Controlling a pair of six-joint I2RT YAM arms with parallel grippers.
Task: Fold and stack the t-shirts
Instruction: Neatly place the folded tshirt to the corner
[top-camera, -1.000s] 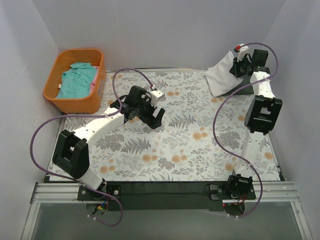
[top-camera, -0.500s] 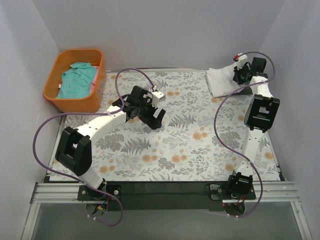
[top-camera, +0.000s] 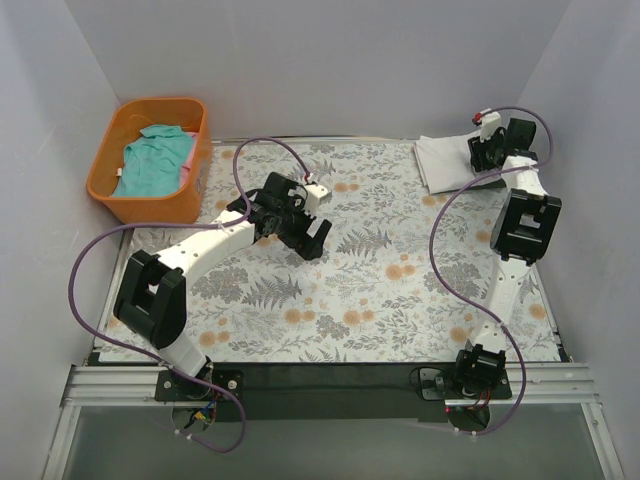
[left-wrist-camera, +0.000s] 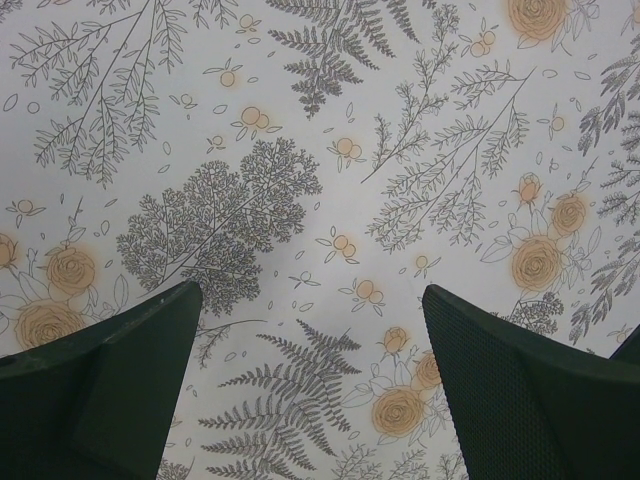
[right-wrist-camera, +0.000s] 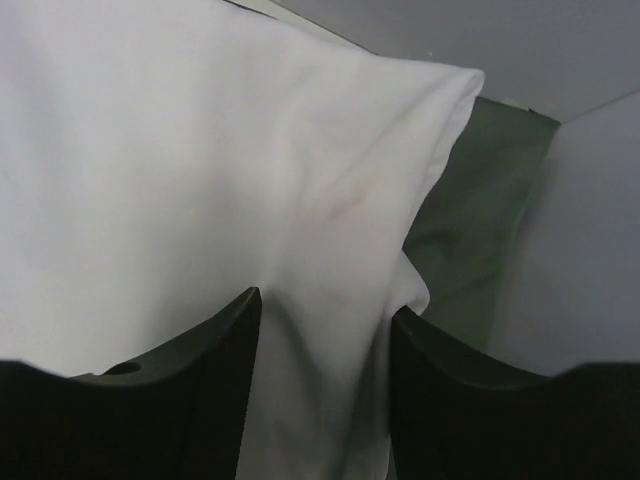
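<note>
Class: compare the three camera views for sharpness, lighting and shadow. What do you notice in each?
Top external: sharp and evenly lit, with hardly any shadow on the floral table covering. Left wrist: the print is crisp and the dark left fingers are slightly soft. Right wrist: the white t-shirt is close, blurred and bright, and the right fingers are near-black silhouettes.

The white t-shirt (right-wrist-camera: 180, 170) runs past the right wrist view's left edge and covers most of the dark green t-shirt (right-wrist-camera: 480, 220). The right hand (right-wrist-camera: 322, 305) is opening to let it go.
</note>
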